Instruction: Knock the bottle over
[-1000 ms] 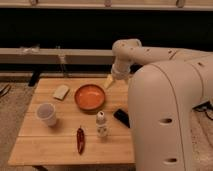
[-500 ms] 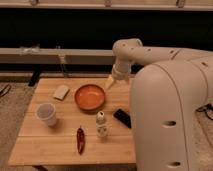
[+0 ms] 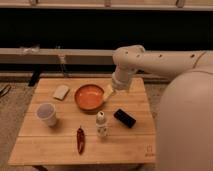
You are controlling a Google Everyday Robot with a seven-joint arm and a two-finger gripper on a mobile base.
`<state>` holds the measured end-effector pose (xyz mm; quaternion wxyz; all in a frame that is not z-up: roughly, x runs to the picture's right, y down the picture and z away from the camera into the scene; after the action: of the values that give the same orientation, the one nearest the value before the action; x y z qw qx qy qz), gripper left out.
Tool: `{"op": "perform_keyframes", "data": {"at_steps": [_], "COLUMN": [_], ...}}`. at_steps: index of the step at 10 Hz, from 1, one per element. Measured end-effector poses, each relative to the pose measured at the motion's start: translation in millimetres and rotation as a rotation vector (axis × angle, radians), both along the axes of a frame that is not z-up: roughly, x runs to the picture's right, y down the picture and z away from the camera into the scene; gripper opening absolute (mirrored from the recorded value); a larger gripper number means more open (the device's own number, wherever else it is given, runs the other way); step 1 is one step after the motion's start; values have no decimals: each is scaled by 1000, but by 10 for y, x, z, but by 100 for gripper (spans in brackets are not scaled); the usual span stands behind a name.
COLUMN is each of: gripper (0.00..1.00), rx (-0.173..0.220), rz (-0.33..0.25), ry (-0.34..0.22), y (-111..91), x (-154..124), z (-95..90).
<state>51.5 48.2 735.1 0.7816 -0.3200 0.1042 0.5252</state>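
The small white bottle (image 3: 102, 124) with a rounded cap stands upright on the wooden table (image 3: 55, 142), near the front middle. My gripper (image 3: 108, 92) hangs from the white arm (image 3: 150, 60) over the back of the table, beside the orange bowl's right rim. It is behind the bottle and a little to its right, well apart from it.
An orange bowl (image 3: 89, 96) sits behind the bottle. A flat black device (image 3: 124, 118) lies to the bottle's right. A red chili pepper (image 3: 80, 139) lies at its front left. A whitish cup (image 3: 46, 113) stands at left, a pale sponge (image 3: 61, 92) at back left.
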Motion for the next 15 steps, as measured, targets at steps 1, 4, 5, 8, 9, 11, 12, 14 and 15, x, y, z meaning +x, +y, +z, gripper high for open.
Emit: {"op": "perform_keyframes", "data": {"at_steps": [1,4,5,8,9,11,12,14,15], "gripper": [80,80,80,80,80,80,80,80,80], "rx": [-4,-34,-46,-50,-48,-32,-18,15,31], "rz": [-1,-5,-6,-50,-66,-100,-116,-154,-166], "ry": [-20,-101,-119,-139,-135,-123,-116,-96,-84], "y": [93,388,464,663,709,766,782,773,709], "x": [-71,-258,-282,-377,-403,-444,-456,-500,-494], "z": [-126,-479,-547,-646,-620,-538,-495,-401,-331]}}
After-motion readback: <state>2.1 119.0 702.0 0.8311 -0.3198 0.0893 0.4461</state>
